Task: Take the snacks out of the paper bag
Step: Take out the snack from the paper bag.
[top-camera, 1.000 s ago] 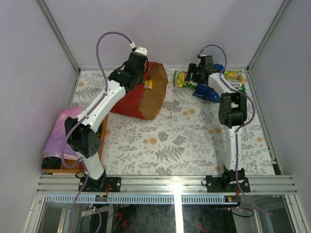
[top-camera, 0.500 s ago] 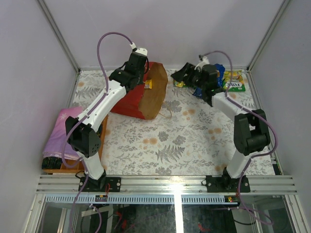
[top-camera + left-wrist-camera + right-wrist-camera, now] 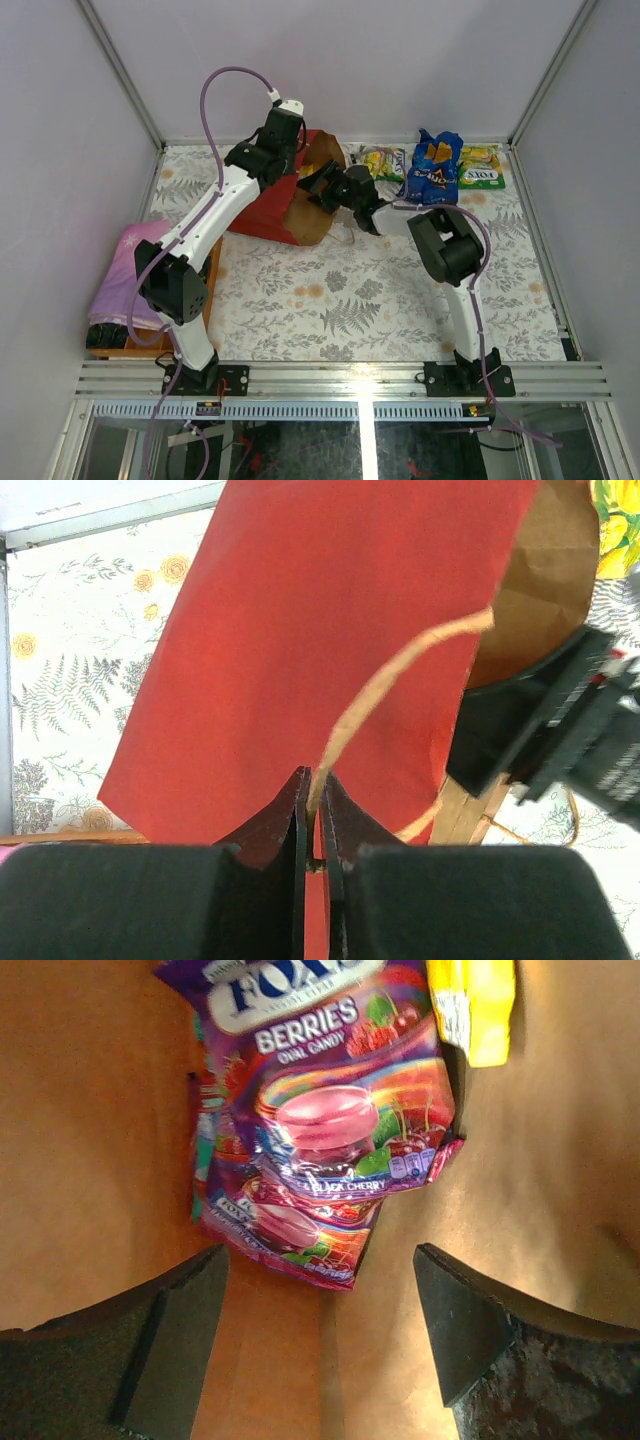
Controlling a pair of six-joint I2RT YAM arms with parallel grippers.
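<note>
Swinging over from the snack pile at the far right, the right claw [image 3: 335, 190] now sits at the mouth of the paper bag [image 3: 262, 215]; the left claw [image 3: 285, 135] has not shifted.

From above I see the right claw's black body against the brown opening, but only a bit of a yellow packet of what lies inside. Its own wrist camera fills that in. The fingers [image 3: 175, 1330] are spread wide with nothing between them, and just ahead of them, on the kraft lining, lie two stacked purple-pink packets [image 3: 335, 1120]. The upper one reads "FOX'S BERRIES OVAL CANDY" and, lower down, "BLACK CHERRY". A yellow packet [image 3: 472, 1010] lies ahead and to the right of the claw, and a teal edge [image 3: 200, 1175] peeks out on the left beneath the stack.

The left wrist camera shows what the top view hides: the left claw's fingers are pressed together on the bag's string handle [image 3: 400, 670], with red paper just ahead.

Beyond and to the right of the right claw, on the counter [image 3: 350, 290], lie a green-yellow packet [image 3: 383, 162], a blue chip bag [image 3: 432, 170] and another green-yellow pack [image 3: 482, 168] lettered "FOX'S".
</note>
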